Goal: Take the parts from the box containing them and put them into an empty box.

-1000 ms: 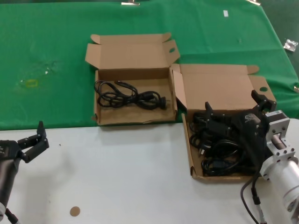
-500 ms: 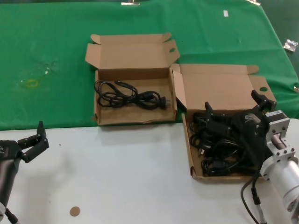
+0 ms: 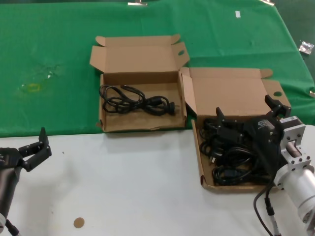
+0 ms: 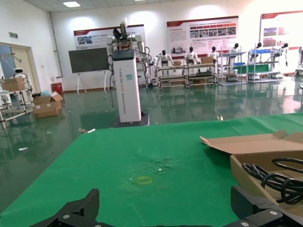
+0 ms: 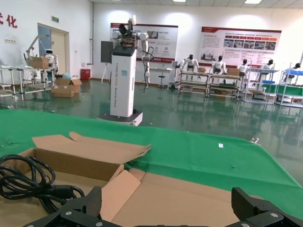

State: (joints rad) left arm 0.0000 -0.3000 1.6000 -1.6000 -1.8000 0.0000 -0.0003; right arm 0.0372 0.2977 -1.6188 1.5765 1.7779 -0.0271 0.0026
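Now waiting before the pick: right gripper [image 3: 248,114] spread wide, holding nothing, low over the parts [image 3: 231,157] heaped in the box containing them [image 3: 231,93] by the worktop's right edge. Left gripper [image 3: 35,147] parked open near the left edge. Next, probably: close on one bundle, lift, carry across to the empty box [image 3: 142,61], one cord [image 3: 135,100] already inside.

Black angular left claw [image 3: 35,149], black right claw [image 3: 246,118], silver ribbed wrist, trailing black cable
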